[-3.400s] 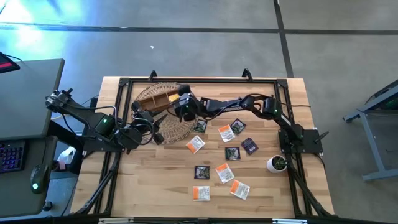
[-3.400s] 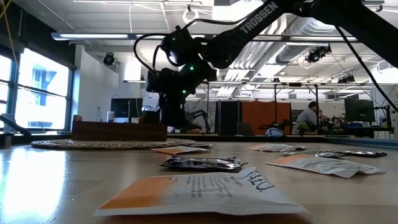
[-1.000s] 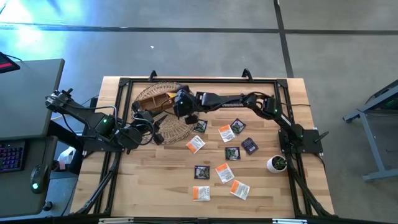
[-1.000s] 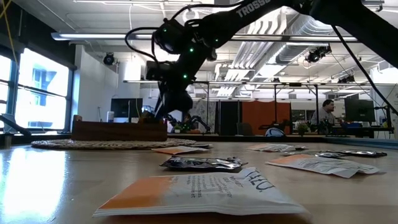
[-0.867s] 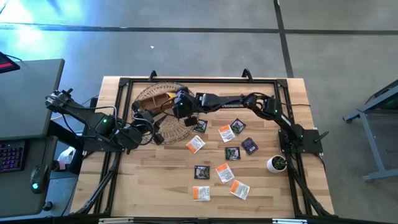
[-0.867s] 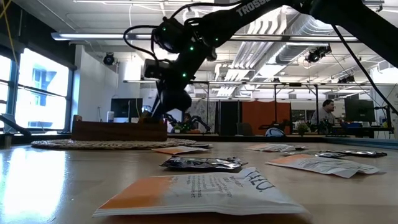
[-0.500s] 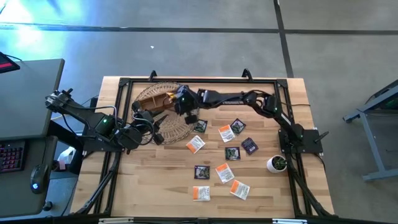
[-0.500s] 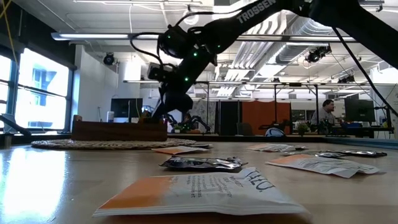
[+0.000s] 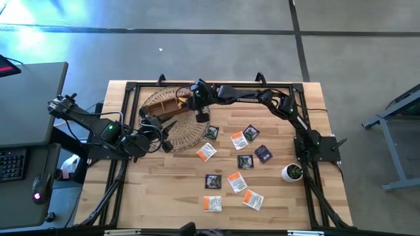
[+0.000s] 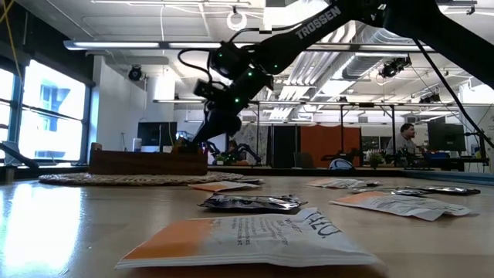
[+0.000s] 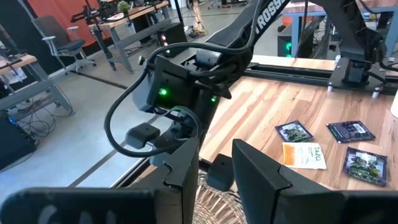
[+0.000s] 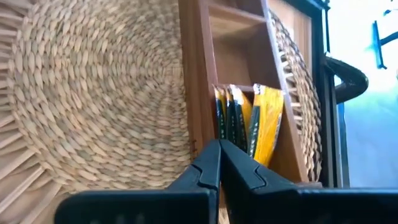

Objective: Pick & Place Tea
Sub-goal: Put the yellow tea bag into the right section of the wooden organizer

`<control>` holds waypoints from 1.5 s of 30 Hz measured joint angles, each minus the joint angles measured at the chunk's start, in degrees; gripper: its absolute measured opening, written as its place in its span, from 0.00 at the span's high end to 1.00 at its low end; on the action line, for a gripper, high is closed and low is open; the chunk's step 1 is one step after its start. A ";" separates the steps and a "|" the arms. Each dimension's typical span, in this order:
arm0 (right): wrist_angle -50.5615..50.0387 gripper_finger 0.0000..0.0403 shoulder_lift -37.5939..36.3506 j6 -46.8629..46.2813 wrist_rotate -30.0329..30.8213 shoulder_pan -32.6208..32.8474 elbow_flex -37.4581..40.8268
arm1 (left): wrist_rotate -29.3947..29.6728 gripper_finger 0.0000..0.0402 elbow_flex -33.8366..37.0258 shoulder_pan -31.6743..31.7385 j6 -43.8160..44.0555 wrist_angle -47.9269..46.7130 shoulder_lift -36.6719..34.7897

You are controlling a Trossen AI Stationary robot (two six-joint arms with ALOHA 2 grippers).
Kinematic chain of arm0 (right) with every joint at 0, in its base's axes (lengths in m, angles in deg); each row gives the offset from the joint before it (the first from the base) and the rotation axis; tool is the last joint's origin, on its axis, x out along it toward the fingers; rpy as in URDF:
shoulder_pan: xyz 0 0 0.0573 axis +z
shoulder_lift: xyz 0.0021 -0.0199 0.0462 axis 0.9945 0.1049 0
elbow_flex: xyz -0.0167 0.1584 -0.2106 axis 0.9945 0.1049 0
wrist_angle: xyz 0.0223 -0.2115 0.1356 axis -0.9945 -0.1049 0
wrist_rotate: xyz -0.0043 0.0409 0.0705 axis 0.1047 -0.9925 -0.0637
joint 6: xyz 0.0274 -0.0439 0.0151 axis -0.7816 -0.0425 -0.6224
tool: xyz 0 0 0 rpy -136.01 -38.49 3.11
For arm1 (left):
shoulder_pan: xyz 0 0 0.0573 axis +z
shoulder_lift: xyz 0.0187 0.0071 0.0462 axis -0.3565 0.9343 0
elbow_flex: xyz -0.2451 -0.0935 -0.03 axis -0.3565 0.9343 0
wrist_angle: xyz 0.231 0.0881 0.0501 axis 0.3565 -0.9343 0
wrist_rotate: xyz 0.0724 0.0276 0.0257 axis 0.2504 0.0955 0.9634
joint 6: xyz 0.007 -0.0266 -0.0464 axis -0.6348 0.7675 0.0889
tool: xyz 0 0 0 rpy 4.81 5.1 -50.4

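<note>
Right claw (image 9: pixel 199 105) has turned at the wooden box (image 9: pixel 164 103) and snapped shut empty since a second ago; left arm hasn't budged

High view: right claw sits over the box's right end, over the wicker mat (image 9: pixel 172 134). Left claw (image 9: pixel 165 139) parked at the mat's edge, nearer the left arm base. Tea sachets (image 9: pixel 236 180) scattered on the bench (image 9: pixel 170 190) well clear of the box, white-orange and dark ones mixed; small white plant pot (image 9: pixel 292 172) beyond them

Low view: right arm hangs above the box (image 10: pixel 147 162), claw tips hidden against the background. Nearest white-orange sachet (image 10: pixel 247 235) lies flat up front, a dark one (image 10: pixel 251 203) behind it

Left wrist view: left claw (image 11: pixel 214 165) fingers narrowly parted, nothing between them; right arm's wrist close ahead, four sachets (image 11: pixel 323 146) past it

Right wrist view: fingers (image 12: pixel 214 165) pressed together, empty, over the box wall; yellow and dark sachets (image 12: pixel 249 118) already stand in one compartment

Looks like a drop just finished. Next: swing the right claw to the nearest loose sachet, open, come down flat to pinch an edge
</note>
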 joint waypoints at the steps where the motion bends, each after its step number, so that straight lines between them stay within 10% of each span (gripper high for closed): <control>1: 0.27 1.00 0.00 0.00 -0.37 -0.25 0.00 | 0.05 0.76 0.00 0.00 0.00 -0.02 0.00; 29: 13.63 1.00 1.99 0.10 -1.32 -4.62 0.00 | 3.52 0.76 0.00 0.00 0.28 0.02 -0.02; 45: -7.36 1.00 -13.87 -0.24 -5.73 -3.68 0.02 | 8.10 0.76 0.03 7.50 20.49 -12.57 -0.02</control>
